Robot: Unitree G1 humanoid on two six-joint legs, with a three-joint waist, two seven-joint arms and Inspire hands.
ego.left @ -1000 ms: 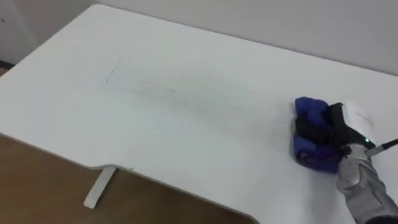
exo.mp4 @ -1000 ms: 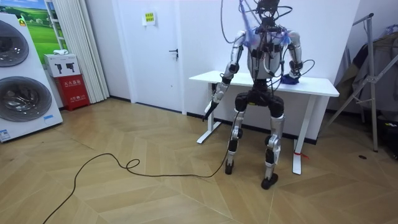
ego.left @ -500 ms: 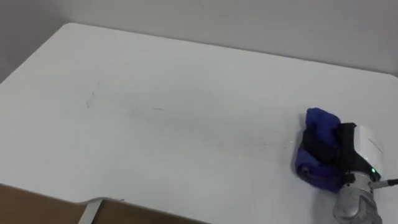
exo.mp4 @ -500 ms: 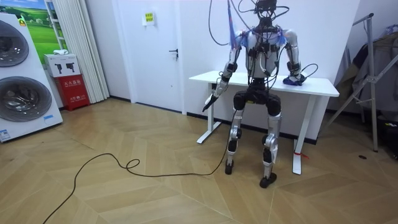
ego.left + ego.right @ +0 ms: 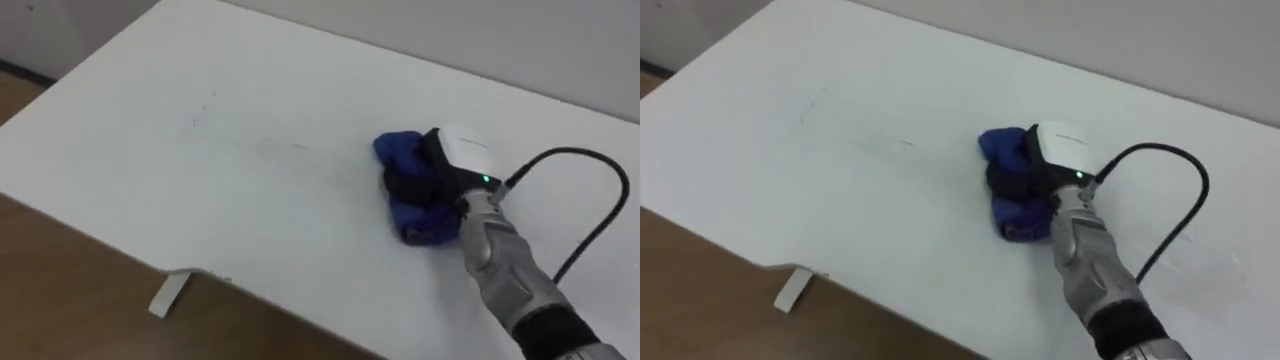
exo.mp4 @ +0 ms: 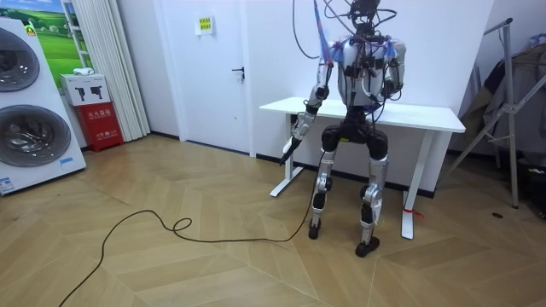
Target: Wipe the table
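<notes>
**White desk (image 5: 150,150): blue cloth (image 5: 400,150) under right hand (image 5: 462,160)**

The cloth lies bunched on the desk near mid-desk, clear of the front edge. The right hand's dark fingers curl into the cloth, pressing it on the desk. The robot stands at the desk's front. Left hand (image 6: 288,152) hangs below the desk's left corner; grasp unreadable.

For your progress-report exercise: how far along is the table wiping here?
Likely done: the table right of the cloth shows no marks. In hand: the right hand grips the blue cloth mid-table, pressing it down. Left to do: the faint marks to the cloth's left are not yet wiped. The left hand hangs beside the table.
</notes>
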